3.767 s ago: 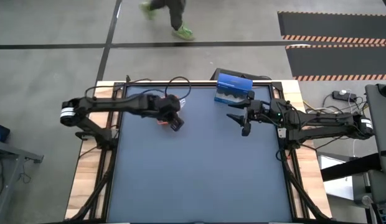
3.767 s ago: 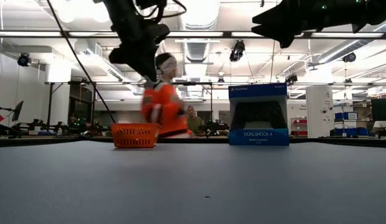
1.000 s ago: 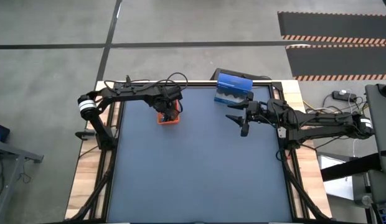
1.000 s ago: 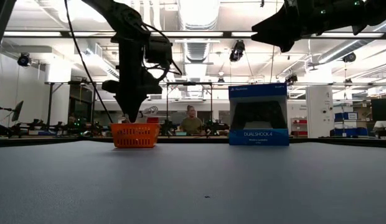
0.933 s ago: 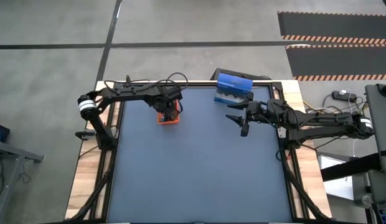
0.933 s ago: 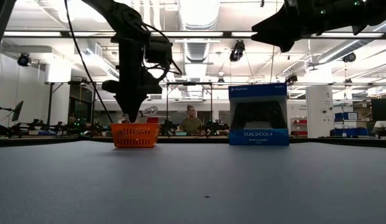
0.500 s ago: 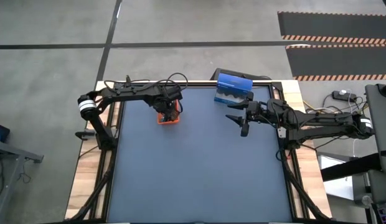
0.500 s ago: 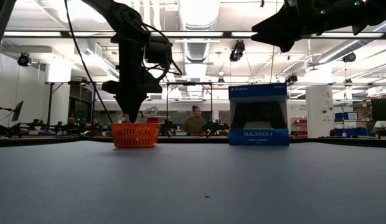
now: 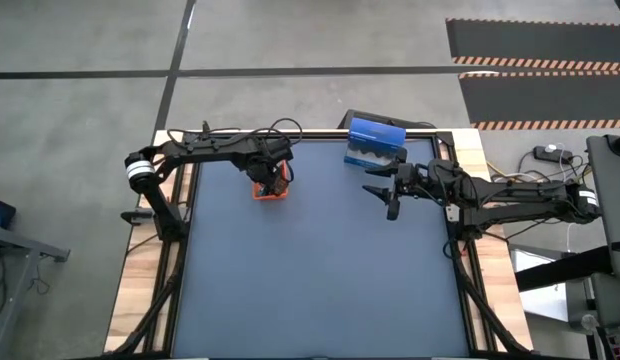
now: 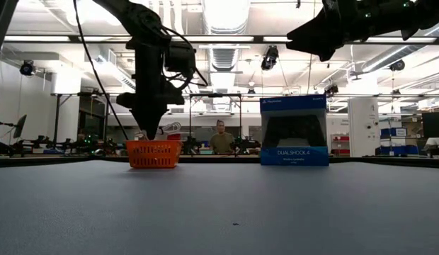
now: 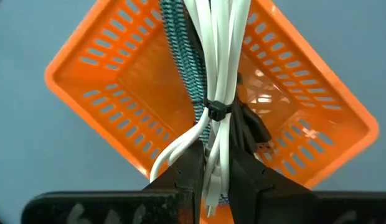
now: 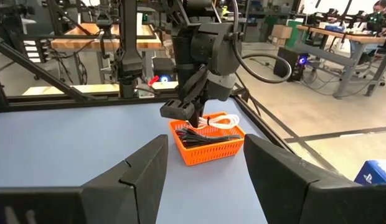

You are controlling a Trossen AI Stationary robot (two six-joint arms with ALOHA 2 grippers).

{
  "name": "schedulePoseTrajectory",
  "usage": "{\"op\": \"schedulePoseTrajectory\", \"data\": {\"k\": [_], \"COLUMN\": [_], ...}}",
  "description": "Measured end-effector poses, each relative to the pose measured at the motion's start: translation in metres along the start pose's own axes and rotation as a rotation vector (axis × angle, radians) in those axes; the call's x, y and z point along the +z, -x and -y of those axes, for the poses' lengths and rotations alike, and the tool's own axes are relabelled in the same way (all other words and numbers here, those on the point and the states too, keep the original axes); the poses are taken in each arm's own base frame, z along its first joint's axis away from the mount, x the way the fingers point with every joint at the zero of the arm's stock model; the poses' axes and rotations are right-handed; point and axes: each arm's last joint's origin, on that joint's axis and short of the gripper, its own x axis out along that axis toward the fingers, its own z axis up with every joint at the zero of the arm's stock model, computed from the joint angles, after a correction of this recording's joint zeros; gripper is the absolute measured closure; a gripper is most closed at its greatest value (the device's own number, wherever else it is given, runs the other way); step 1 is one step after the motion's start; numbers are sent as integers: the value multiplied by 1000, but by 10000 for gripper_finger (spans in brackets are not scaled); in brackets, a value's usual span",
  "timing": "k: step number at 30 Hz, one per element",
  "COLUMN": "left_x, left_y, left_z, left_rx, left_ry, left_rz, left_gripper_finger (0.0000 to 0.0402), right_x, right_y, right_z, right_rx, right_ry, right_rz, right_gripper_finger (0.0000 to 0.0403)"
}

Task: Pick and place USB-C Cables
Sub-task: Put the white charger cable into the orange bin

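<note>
An orange basket (image 9: 269,190) (image 10: 154,154) stands on the blue table top at the far left. My left gripper (image 9: 275,180) (image 11: 213,180) points down over it, shut on a folded white USB-C cable (image 11: 221,56). A teal braided cable (image 11: 180,50) and a black cable (image 11: 249,124) lie inside the basket (image 11: 106,81). The right wrist view shows a white loop (image 12: 219,121) at the basket's top. My right gripper (image 9: 387,196) (image 12: 205,168) hangs level and open above the table, near the blue box, with nothing between its fingers. My left gripper pinches the white cable bundle between its two fingers at one end (image 11: 213,163), just short of the black tie (image 11: 216,112) round the strands. The fingers come from above, pointing down. The cable sticks out sideways from them across the top of the basket.
A blue game-controller box (image 9: 374,143) (image 10: 294,131) stands upright at the table's far edge, right of the basket. The wide blue table top (image 9: 320,280) spreads toward the near edge. A person (image 10: 220,138) shows in the room behind the table.
</note>
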Motion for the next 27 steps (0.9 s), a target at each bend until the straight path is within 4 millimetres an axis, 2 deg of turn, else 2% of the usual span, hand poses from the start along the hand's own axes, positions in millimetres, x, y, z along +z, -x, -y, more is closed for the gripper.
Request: {"op": "schedulePoseTrajectory", "data": {"k": [20, 27], "left_x": [0, 0], "left_y": [0, 0], "left_z": [1, 1], "left_rx": [-27, -27], "left_ry": [4, 27], "left_rz": [-13, -13], "left_gripper_finger": [364, 320], "right_x": [0, -3], "right_y": [0, 0], "right_z": [0, 0], "right_rx": [0, 1], "right_ry": [1, 10], "right_rz": [-3, -30], "right_gripper_finger": [200, 200]}}
